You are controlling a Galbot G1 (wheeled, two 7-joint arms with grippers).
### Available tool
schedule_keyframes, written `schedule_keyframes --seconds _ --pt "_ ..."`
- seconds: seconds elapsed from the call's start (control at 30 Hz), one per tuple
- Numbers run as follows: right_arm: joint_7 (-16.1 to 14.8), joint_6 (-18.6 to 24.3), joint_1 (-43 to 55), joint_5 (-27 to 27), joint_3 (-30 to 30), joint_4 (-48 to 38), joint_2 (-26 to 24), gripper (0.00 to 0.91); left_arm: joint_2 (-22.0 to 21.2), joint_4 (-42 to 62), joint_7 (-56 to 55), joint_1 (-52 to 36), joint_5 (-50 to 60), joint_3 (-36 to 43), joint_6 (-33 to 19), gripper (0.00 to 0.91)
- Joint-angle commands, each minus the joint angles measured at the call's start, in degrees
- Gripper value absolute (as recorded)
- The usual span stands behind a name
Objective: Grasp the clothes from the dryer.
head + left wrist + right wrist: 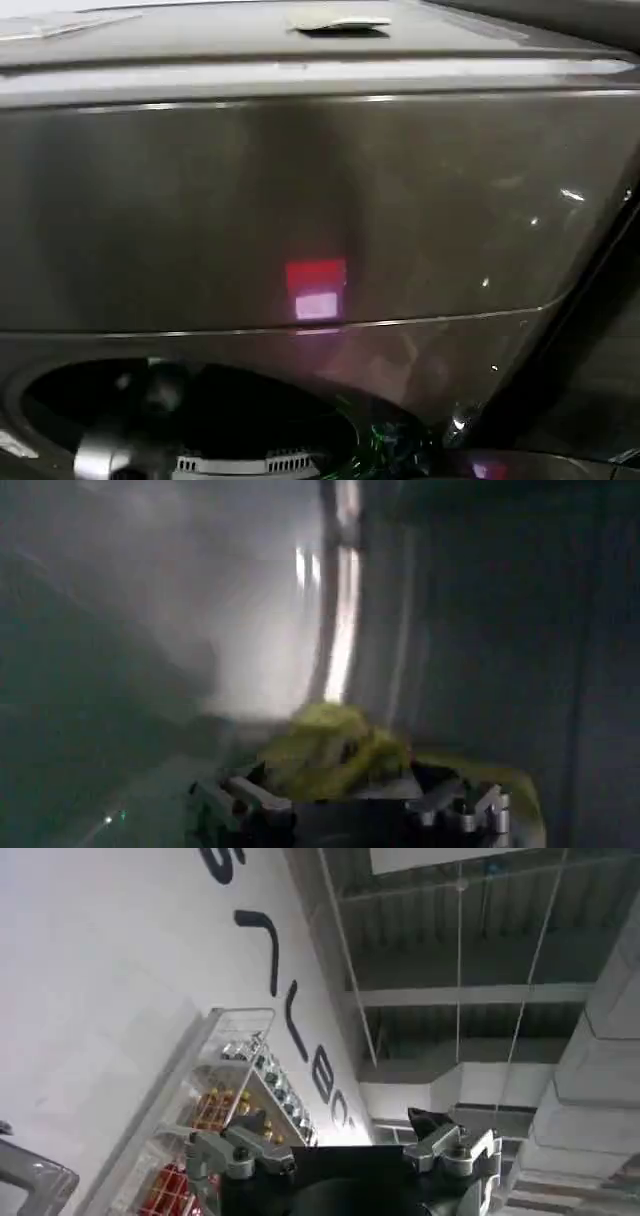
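The dryer (300, 200) shows its dark bronze-grey front in the head view, with a red-pink light (316, 285) above its round mouth (60, 400). My left arm (110, 455) reaches into that mouth. In the left wrist view the clothes (325, 745), a small yellow-green bundle, lie on the drum floor. My left gripper (340, 785) is open, its fingers on either side of the bundle. A flap of the fabric (505, 780) trails past one finger. My right gripper (340, 1143) is open and holds nothing, pointing up outside the machine.
The drum wall (480, 630) curves close around the left gripper, and the bright mouth rim (340, 630) lies beyond the bundle. The right wrist view looks at a white lettered wall (120, 968), a wire shelf with jars (230, 1098) and ceiling beams.
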Motion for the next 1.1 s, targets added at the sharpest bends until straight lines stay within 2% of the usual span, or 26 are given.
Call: schedule_keyframes --seconds 0.03,0.27,0.53,0.87,0.93,0.97,1.03,1.1 --pt "0.00 -0.14 0.33 0.15 -0.59 0.58 0.21 0.907 0.77 10.59 8.56 -8.29 15.54 10.55 -5.46 0.907" --pt "-0.20 -0.04 -0.07 0.28 -0.16 0.77 1.14 0.907 -0.02 14.08 9.24 -10.69 18.35 14.48 -5.94 0.907" --pt "-0.28 -0.03 0.64 0.26 -1.32 1.50 1.03 0.907 -0.27 16.77 7.07 -11.25 15.39 20.66 -4.73 0.907" --pt "-0.47 0.37 1.15 0.16 -2.16 1.84 1.55 0.907 -1.37 18.11 5.99 -10.37 13.18 21.57 -3.71 0.907" --pt "-0.47 0.44 1.13 0.13 -2.10 1.65 1.54 0.907 -1.59 18.35 6.51 -10.23 12.98 21.61 -3.67 0.432" --pt "-0.49 0.50 1.13 0.10 -2.05 1.53 1.56 0.907 -1.64 18.35 6.48 -10.19 12.94 21.57 -3.66 0.148" --pt "-0.48 0.54 1.26 0.03 -2.13 1.42 1.65 0.907 -1.75 18.27 6.68 -10.19 12.61 21.39 -3.73 0.000" --pt "-0.46 0.54 1.42 0.02 -2.24 1.46 1.66 0.907 -1.80 18.26 6.96 -10.32 12.51 21.34 -3.83 0.000"
